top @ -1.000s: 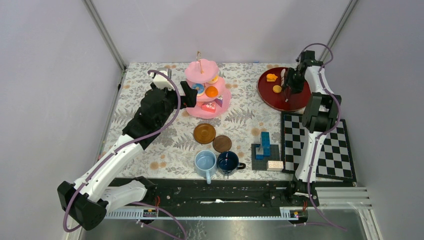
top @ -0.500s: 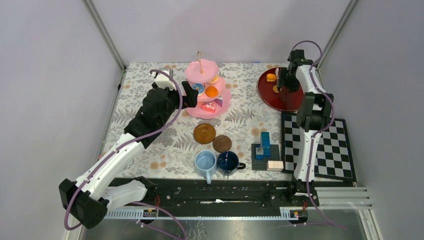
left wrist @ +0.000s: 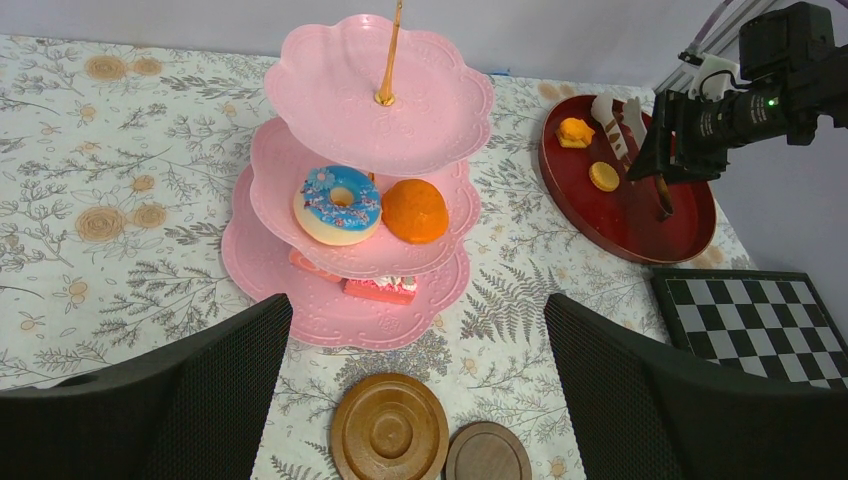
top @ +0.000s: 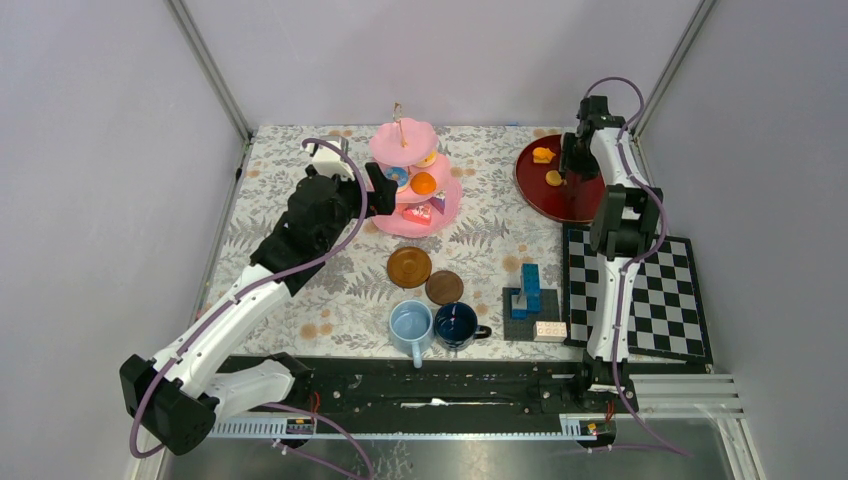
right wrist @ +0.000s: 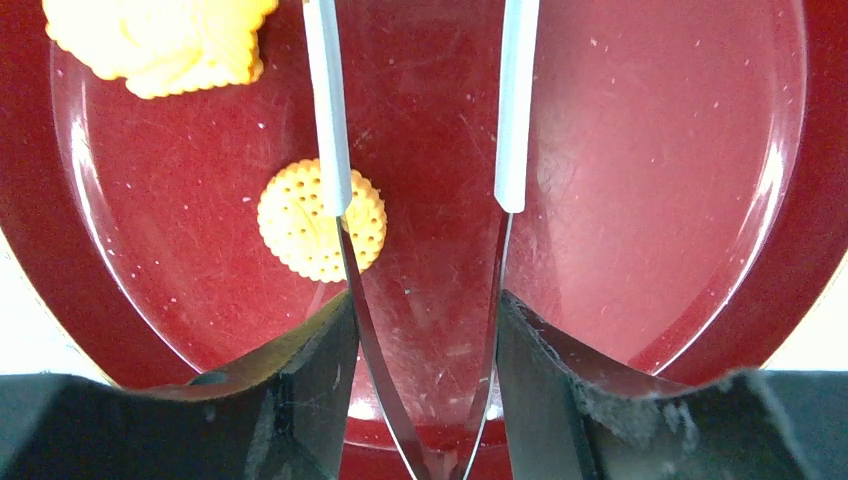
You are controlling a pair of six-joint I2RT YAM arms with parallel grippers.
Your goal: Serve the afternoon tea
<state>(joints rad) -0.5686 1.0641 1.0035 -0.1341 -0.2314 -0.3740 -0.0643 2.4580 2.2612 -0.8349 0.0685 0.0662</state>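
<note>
The pink three-tier stand (top: 440,205) stands at the back middle. It carries a blue doughnut (left wrist: 338,200), an orange bun (left wrist: 414,210) and a red cake slice (left wrist: 380,290). My left gripper (top: 378,190) is open and empty just left of the stand (left wrist: 380,100). My right gripper (top: 572,165) is shut on metal tongs (right wrist: 328,100) over the red tray (top: 560,205). The tong tips stand apart, one over a round yellow biscuit (right wrist: 295,225). An orange pastry (right wrist: 160,40) lies beside it. Two brown saucers (top: 409,266) (top: 444,287) lie near a light-blue mug (top: 411,325) and a dark-blue mug (top: 456,323).
A blue block stack (top: 527,290) on a dark plate stands right of the mugs, with a small white block (top: 550,329) by it. A chequered board (top: 640,300) lies at the right under my right arm. Frame posts and walls close in the table.
My right gripper with the tongs has moved only a little over the red tray. My left arm has hardly moved.
</note>
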